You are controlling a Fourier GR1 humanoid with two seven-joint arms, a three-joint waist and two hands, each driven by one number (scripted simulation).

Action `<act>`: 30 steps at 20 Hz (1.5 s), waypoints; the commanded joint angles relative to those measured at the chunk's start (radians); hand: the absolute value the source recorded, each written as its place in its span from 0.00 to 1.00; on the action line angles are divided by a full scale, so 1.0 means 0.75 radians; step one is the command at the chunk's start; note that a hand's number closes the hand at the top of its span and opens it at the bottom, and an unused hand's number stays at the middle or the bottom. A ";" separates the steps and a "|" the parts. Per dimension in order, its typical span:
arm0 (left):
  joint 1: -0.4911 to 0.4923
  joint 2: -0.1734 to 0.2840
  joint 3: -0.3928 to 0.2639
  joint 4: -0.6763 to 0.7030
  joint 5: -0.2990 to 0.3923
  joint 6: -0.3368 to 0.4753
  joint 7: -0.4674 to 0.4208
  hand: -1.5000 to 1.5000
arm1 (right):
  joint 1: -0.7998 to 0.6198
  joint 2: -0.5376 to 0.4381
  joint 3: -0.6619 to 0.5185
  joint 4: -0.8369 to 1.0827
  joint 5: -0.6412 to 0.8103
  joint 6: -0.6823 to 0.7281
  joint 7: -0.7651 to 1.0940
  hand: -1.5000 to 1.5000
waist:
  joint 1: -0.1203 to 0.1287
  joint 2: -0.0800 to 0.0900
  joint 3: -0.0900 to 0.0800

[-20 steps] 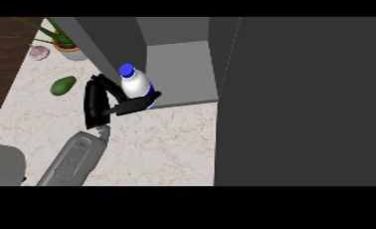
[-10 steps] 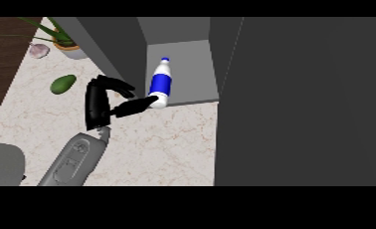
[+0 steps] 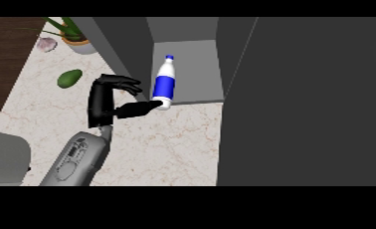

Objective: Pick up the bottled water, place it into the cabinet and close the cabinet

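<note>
Left hand [image 3: 109, 102], black, sits left of centre. Its thumb tip touches the base of the white plastic water bottle with blue cap and blue label [image 3: 164, 83]; the other fingers curve above, apart from the bottle, so it looks released, not grasped. Right hand: not in frame.

Bottle lies on its side in the open compartment of the dark grey cabinet [image 3: 294, 98], upper middle of frame. Its base is right at the front lip of the light grey shelf floor, cap toward the back.

Risks, as I judge them: base is so near the lip that a nudge from the thumb on pullback could tip the bottle out onto the pale marble-look counter [image 3: 169, 143]. If the door swings shut w/ the bottle this far fwd, it may catch the base and jam. Probably needs a push deeper first.

Hard to tell: the cabinet door itself isn't clearly separable from the big dark panel filling the right half of frame, and the hinge and handle aren't visible. The grey forearm is cut off at the lower left.
</note>
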 commanded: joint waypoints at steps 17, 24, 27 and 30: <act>-0.056 -0.111 0.041 -0.248 0.294 -0.385 0.000 0.00 | 0.134 -0.001 0.026 -0.102 0.023 -0.057 -0.019 0.00 | 0.080 -0.013 0.002; 0.216 -0.159 -0.087 -0.654 0.256 -0.311 0.118 0.00 | 0.157 -0.008 0.075 -0.121 0.062 -0.082 -0.013 0.00 | 0.086 -0.011 0.002; 0.350 -0.174 -0.144 -0.776 0.244 -0.318 0.112 0.00 | 0.228 -0.022 0.129 -0.128 0.078 -0.076 -0.063 0.00 | 0.082 -0.010 0.002; 0.411 -0.154 -0.181 -0.921 0.251 -0.329 0.203 0.00 | 0.199 -0.062 0.045 -0.115 0.036 -0.059 -0.070 0.00 | 0.083 -0.009 0.002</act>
